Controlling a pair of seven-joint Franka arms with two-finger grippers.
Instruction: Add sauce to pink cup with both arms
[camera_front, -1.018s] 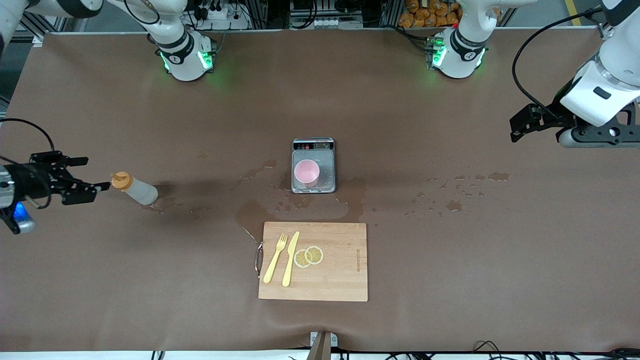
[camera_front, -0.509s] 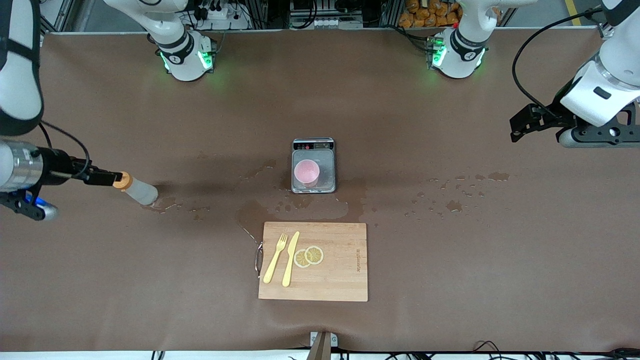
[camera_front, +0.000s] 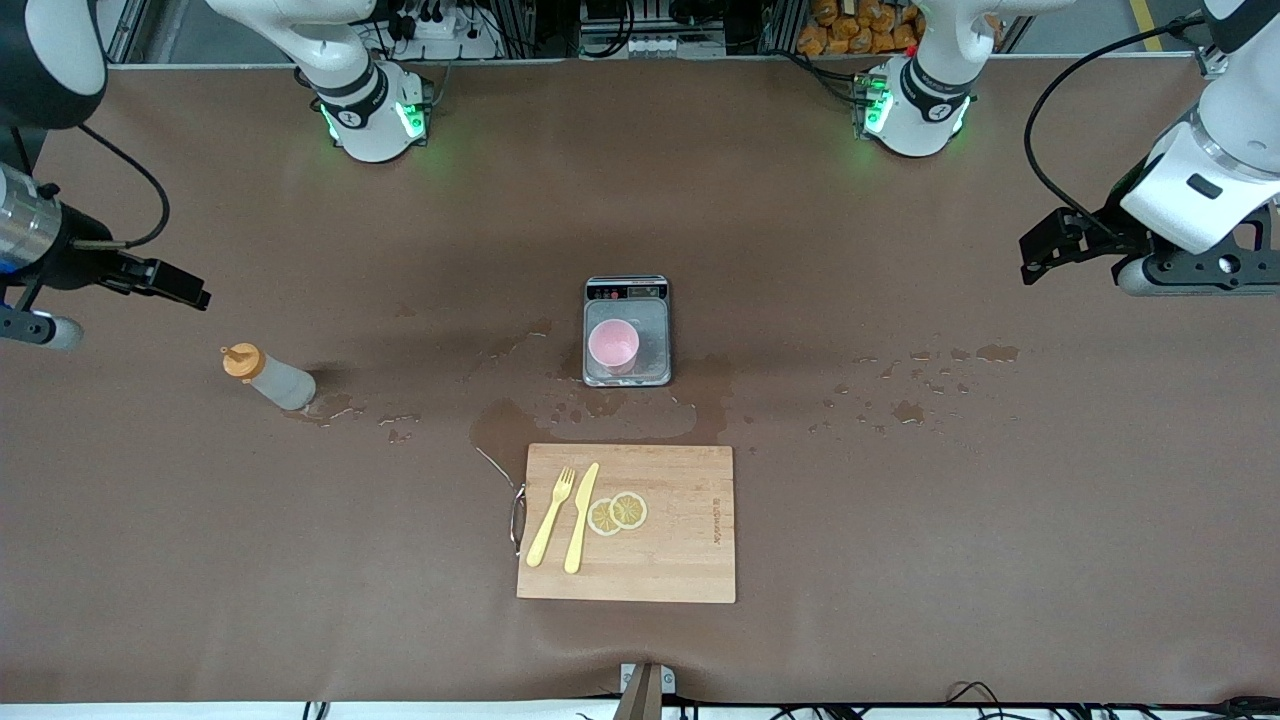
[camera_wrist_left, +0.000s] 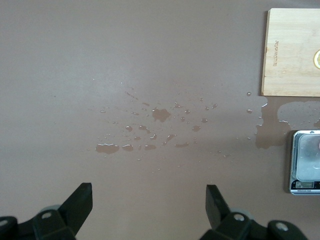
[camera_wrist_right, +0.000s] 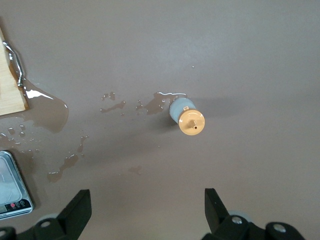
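The sauce bottle (camera_front: 266, 377), greyish with an orange cap, stands on the table toward the right arm's end; in the right wrist view (camera_wrist_right: 187, 118) I see its cap from above. The pink cup (camera_front: 612, 345) sits on a small scale (camera_front: 655, 372) at mid-table. My right gripper (camera_front: 176, 283) is open and empty, up over bare table beside the bottle and apart from it; its fingers (camera_wrist_right: 76, 212) frame bare table in the right wrist view. My left gripper (camera_front: 1043, 252) waits open and empty over the left arm's end; its wrist view shows its fingers (camera_wrist_left: 80, 202) over dry table.
A wooden cutting board (camera_front: 680, 560) lies nearer the front camera than the scale, with a yellow fork (camera_front: 551, 516), a knife (camera_front: 581, 517) and lemon slices (camera_front: 618, 512) on it. Puddles (camera_front: 600, 415) surround the scale; drops (camera_front: 915, 380) spread toward the left arm's end.
My right gripper, which was at the bottle's cap half a second ago, has pulled away from it toward the robots' bases. The bottle stays standing. The left arm has not moved.
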